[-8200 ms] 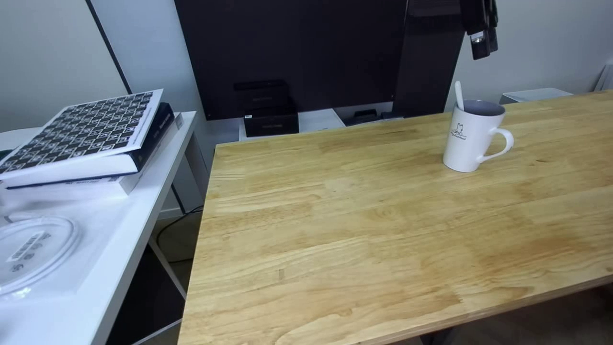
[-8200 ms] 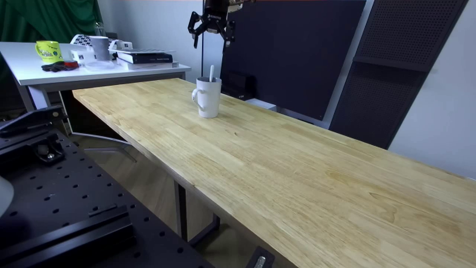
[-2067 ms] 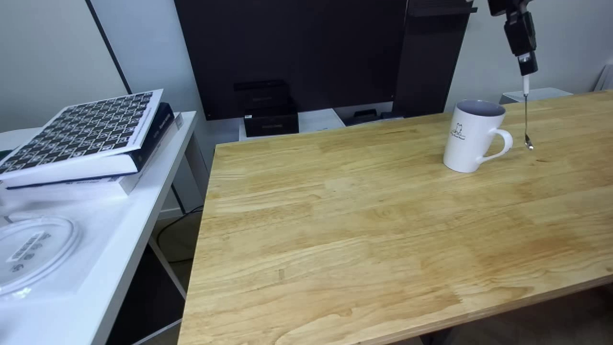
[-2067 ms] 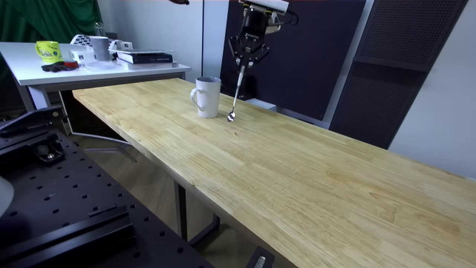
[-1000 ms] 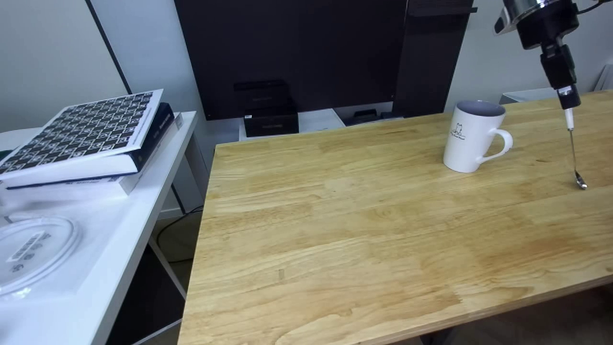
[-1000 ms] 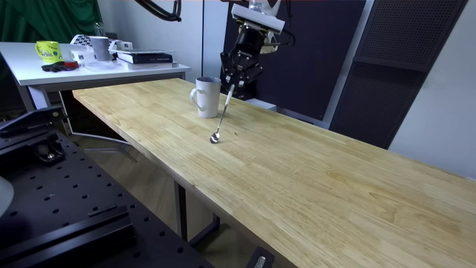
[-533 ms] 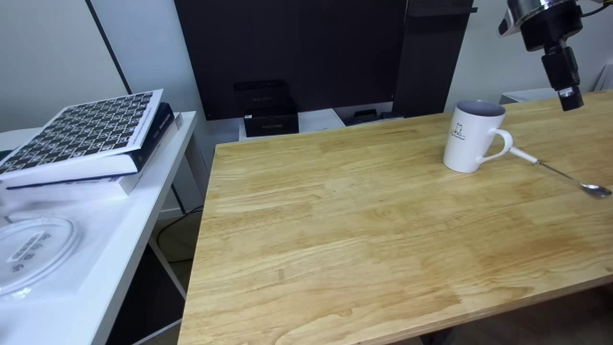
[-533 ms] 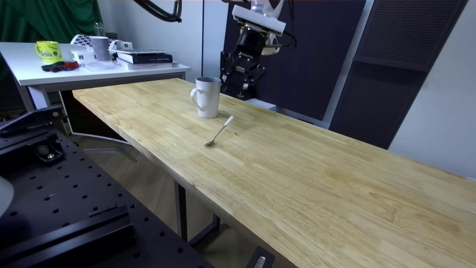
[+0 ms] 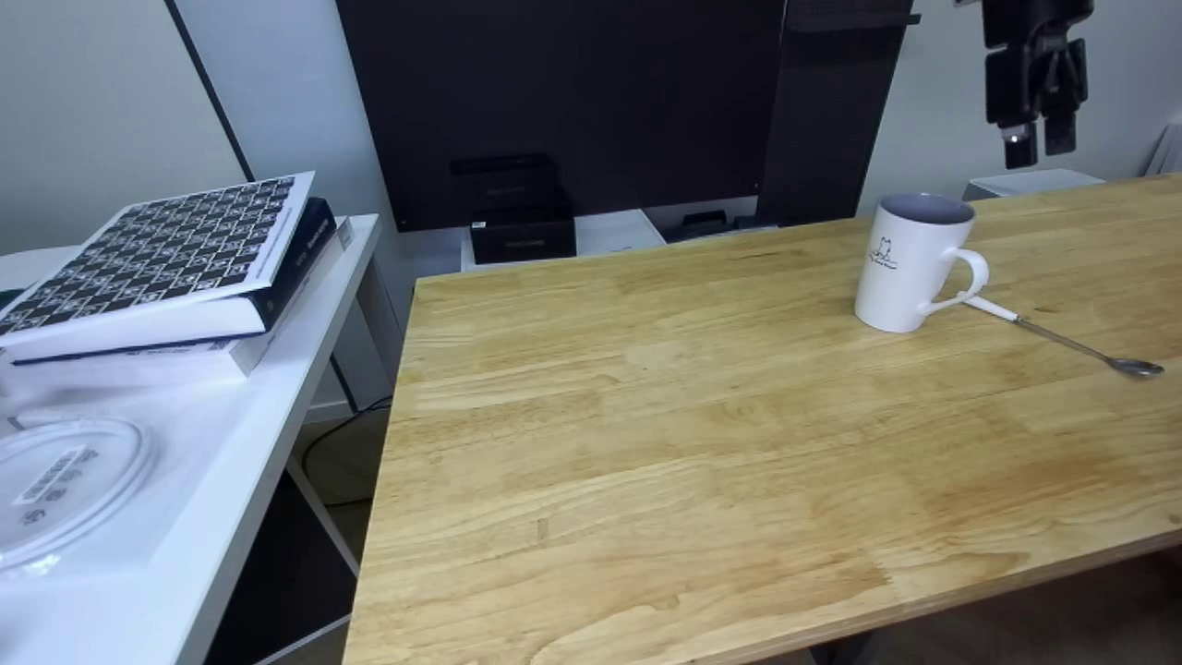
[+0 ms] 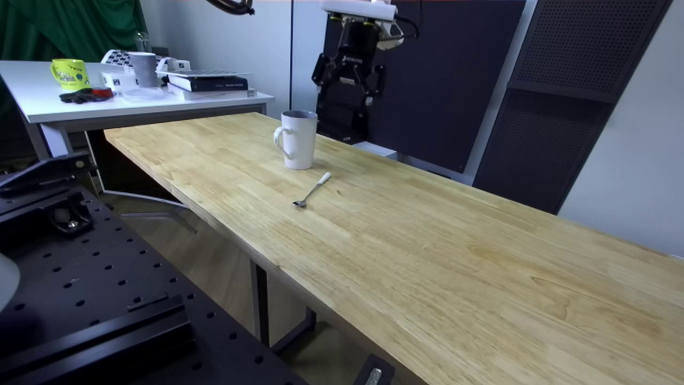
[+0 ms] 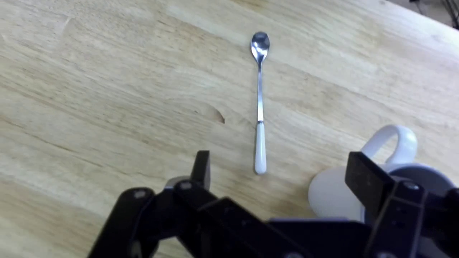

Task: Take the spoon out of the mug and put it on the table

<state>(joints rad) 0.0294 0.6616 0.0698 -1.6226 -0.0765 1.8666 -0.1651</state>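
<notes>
While poised above the wooden table [image 11: 107, 89], holds nothing with the gripper [image 11: 279, 157], spread wide. In the wrist view, see the white mug [image 11: 331, 193] upright at four o'clock and, flat on the table at ten o'clock from it, the spoon [image 11: 260, 104], with bowl toward twelve.

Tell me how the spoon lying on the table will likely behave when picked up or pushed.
The spoon will probably feel stiff, since its thin neck looks like straight, shiny metal. Its white handle looks smooth and glossy, so it might slip in a loose grip. Pushed, it seems likelier to swivel than roll, given its long shape and broad bowl.
</notes>
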